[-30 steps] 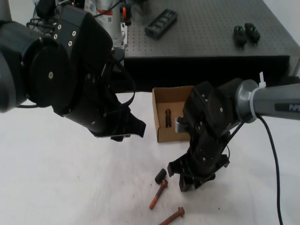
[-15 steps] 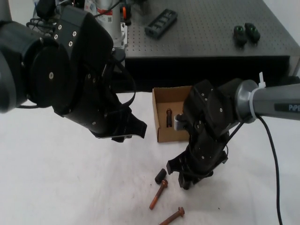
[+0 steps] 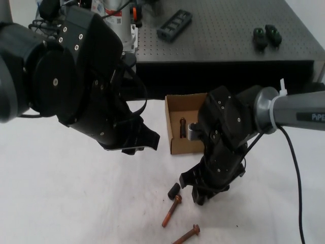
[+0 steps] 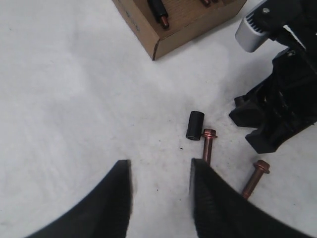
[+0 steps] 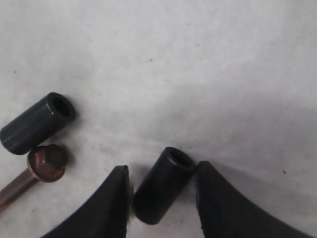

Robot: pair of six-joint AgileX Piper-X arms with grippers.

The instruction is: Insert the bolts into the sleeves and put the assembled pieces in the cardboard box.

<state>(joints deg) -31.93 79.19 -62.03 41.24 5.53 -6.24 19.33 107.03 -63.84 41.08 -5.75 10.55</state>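
1. The right gripper (image 3: 199,195) had shifted slightly toward the loose sleeve (image 3: 174,190) over the last second; the left gripper (image 4: 161,166) had held position.
2. The right gripper's fingers stood open around a black sleeve (image 5: 161,186) on the white cloth (image 3: 76,203).
3. The left gripper hung with fingers apart, holding nothing.
4. The other sleeve lay just beside one bolt (image 4: 207,145); a second bolt (image 4: 255,177) lay near; the cardboard box (image 3: 175,109) held an assembled piece (image 3: 182,127).

Place: lab | evidence: perforated breadboard table (image 3: 228,35) behind white-covered bench (image 3: 61,203)

Blk sleeves (image 5: 37,124), copper-brown bolts (image 4: 207,146), tan cardboard box (image 4: 198,25), white bench cover (image 4: 74,99).
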